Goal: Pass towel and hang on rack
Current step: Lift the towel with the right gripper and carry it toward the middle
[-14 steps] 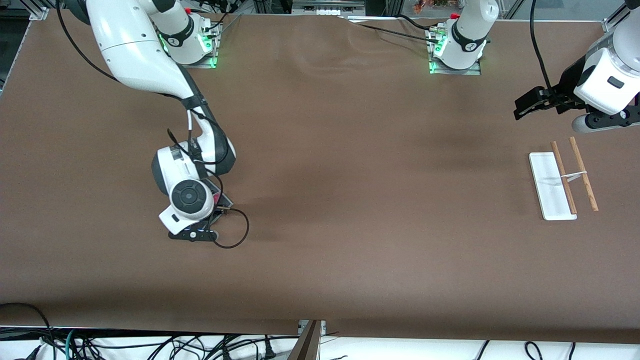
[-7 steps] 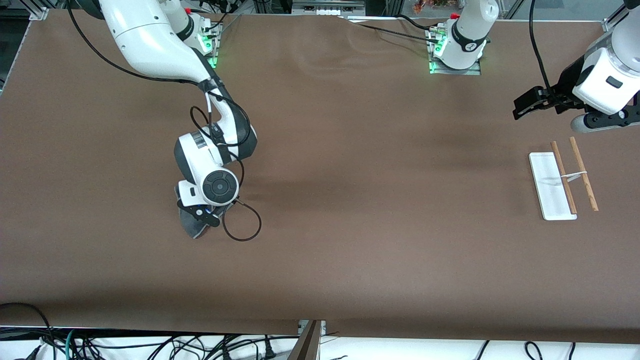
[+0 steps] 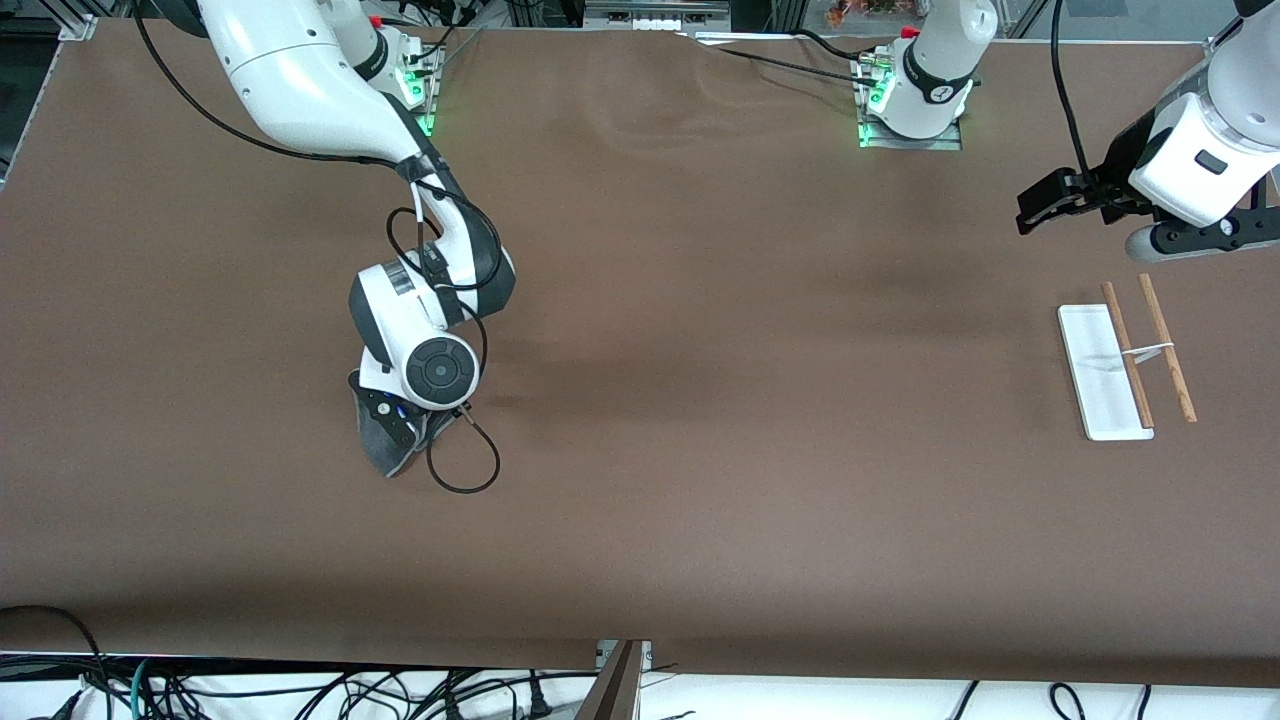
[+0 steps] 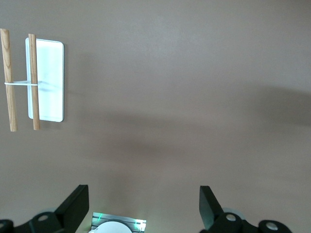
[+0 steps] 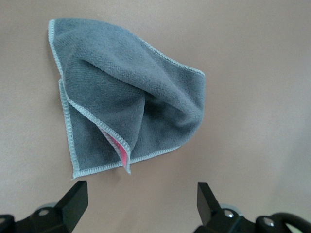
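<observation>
Brown matting covers the whole tabletop (image 3: 700,520), bare apart from the task's two things. Nearest the front camera, toward the right arm's end, the towel (image 5: 129,104) lies crumpled on the matting, grey side up, with a sliver of its pink-red reverse showing at a folded corner. The right gripper (image 5: 138,206) hangs directly over it with its jaws spread wide and nothing between them, so the step in hand looks like the first pick-up, not yet made. The next move probably calls for a straight descent onto the raised fold in the middle of the cloth, then a firm close before lifting toward the other arm. Farther from the camera, toward the left arm's end, the rack (image 3: 1125,360) stands on its white base. The left gripper (image 4: 143,206) waits in the air near the rack, jaws wide and empty.
</observation>
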You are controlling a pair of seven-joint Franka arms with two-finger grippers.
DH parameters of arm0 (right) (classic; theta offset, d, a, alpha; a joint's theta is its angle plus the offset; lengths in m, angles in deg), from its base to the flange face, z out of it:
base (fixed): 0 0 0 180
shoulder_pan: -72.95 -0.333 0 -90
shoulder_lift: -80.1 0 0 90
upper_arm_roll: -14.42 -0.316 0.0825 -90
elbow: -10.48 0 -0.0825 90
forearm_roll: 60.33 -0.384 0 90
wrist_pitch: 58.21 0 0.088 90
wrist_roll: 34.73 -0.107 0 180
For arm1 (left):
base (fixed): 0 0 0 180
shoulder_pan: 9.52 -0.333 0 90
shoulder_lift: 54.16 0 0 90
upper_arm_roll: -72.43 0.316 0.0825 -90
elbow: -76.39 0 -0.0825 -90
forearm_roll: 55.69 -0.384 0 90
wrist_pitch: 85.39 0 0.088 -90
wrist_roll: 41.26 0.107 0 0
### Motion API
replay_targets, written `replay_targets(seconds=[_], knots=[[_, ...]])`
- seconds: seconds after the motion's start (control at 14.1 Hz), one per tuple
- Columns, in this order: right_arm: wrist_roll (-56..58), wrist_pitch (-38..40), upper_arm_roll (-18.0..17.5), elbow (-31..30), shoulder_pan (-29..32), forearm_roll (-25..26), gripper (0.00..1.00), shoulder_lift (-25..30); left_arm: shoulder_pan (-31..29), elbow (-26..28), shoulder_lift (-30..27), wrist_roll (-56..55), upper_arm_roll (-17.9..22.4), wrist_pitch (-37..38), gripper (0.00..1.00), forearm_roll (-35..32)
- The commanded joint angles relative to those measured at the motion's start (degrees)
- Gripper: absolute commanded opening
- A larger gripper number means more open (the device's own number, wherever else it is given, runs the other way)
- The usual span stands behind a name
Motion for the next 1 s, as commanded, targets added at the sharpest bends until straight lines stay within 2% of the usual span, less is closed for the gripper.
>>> replay_targets(seconds=[0.0,0.43,0.5,0.64,0.71,0.93], knots=[[-2.1,-1.0,-0.1,-0.5,0.4,0.4,0.99,-1.4,0.3,-1.5,0.5,0.2,0.1,1.3,1.0,1.3],[-2.1,-3.4,0.8,-2.9,0.5,1.8,0.99,-2.4,0.6,-1.5,0.3,-0.2,-0.9,1.5,1.0,1.5],[-2.1,-3.4,0.8,-3.1,0.5,2.3,0.93,-2.4,0.6,-1.5,0.4,-0.2,-1.1,1.4,1.0,1.5],[-2.1,-2.8,0.8,-2.9,0.4,2.5,0.63,-2.2,0.6,-1.5,0.3,0.1,-1.3,1.4,1.0,1.5],[-2.0,-2.7,0.8,-2.9,0.3,2.5,0.57,-2.1,0.6,-1.5,0.4,0.2,-1.3,1.4,1.0,1.5],[-2.0,-2.6,0.8,-3.0,0.2,2.6,0.57,-2.2,0.7,-1.6,0.4,0.2,-1.8,1.1,1.0,1.5]])
